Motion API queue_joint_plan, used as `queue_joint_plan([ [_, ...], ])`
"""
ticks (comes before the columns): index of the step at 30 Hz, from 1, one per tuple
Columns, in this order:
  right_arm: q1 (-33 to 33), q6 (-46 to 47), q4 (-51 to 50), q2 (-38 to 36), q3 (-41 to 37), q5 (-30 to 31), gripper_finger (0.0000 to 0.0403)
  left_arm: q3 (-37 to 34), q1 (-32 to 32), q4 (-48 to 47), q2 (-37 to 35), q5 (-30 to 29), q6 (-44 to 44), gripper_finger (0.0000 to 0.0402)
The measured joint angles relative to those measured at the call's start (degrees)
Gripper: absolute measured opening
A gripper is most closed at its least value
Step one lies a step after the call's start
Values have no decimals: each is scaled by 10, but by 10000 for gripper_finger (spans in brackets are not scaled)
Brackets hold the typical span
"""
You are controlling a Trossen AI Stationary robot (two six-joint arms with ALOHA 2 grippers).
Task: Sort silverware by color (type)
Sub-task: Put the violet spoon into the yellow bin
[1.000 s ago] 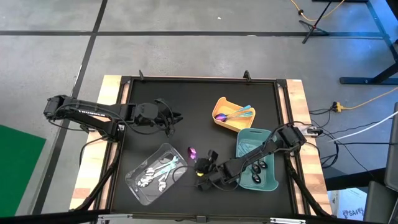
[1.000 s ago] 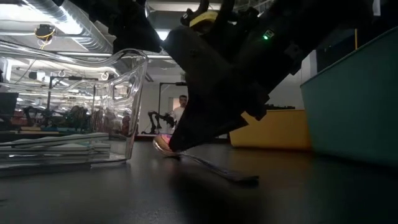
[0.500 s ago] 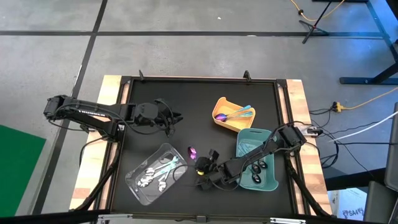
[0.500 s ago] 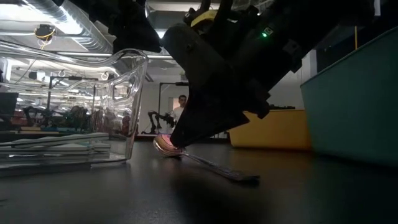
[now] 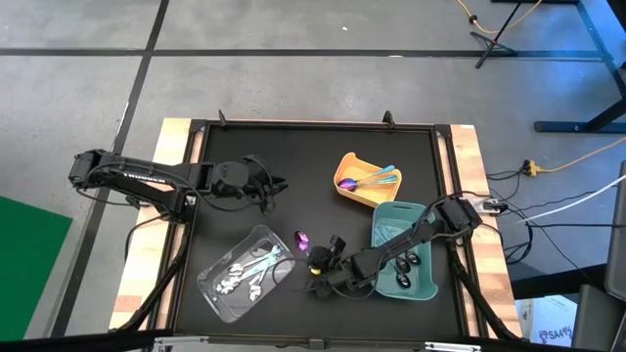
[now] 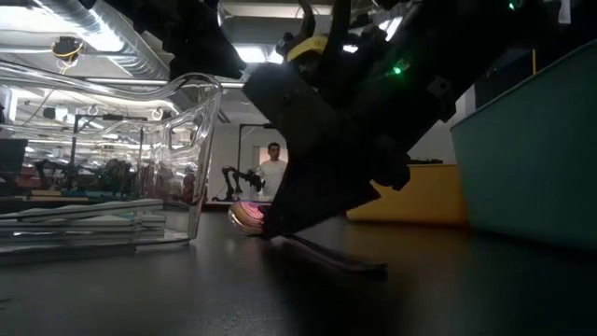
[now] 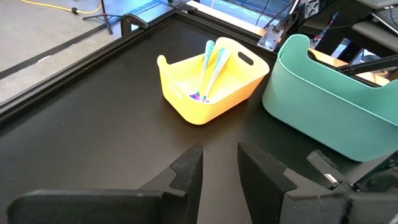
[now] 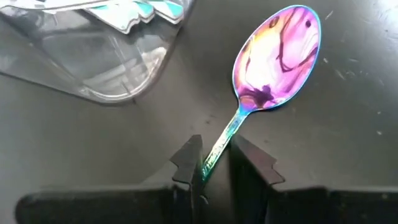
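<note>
An iridescent pink-purple spoon [image 8: 278, 56] lies flat on the black table, bowl up [image 5: 303, 240], between the clear tray [image 5: 220, 293] and the teal tray [image 5: 430, 291]. My right gripper [image 8: 216, 149] slants down over its handle, open by a narrow gap, one finger on each side of the handle. In the low view its tips [image 6: 275, 229] are down at the table. My left gripper [image 7: 219, 155] hovers open at the table's far left [image 5: 274, 186], holding nothing. My right gripper straddles the spoon's handle [image 8: 219, 146] a little behind the bowl, slanting down from the table's right and lying across it. The handle runs close beside one finger [image 8: 186, 163]. Whether it touches, I cannot tell. The spoon lies on the table.
The clear tray holds silver pieces [image 5: 246, 274]. The yellow tray [image 5: 364, 196] at the far middle holds teal-handled and purple pieces [image 7: 208, 62]. Dark-headed pieces [image 5: 406, 269] lie in the teal tray. A person [image 6: 273, 168] stands far off in the room.
My right gripper has rolled a little and sunk slightly over the spoon's handle. The spoon lies where it was.
</note>
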Motion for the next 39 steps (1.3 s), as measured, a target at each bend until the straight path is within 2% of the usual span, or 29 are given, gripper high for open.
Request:
queue_joint_plan([
  [19,-18,10,-4,10,2,-50,73,0,0,0,0,0,0,94],
  [22,-18,11,-6,10,2,-50,61,0,0,0,0,0,0,94],
  [28,-19,9,-8,11,2,-50,8,0,0,0,0,0,0,94],
  [34,-19,7,-8,11,1,-49,14,0,0,0,0,0,0,94],
  [39,-19,5,-10,12,1,-42,4,0,0,0,0,0,0,94],
])
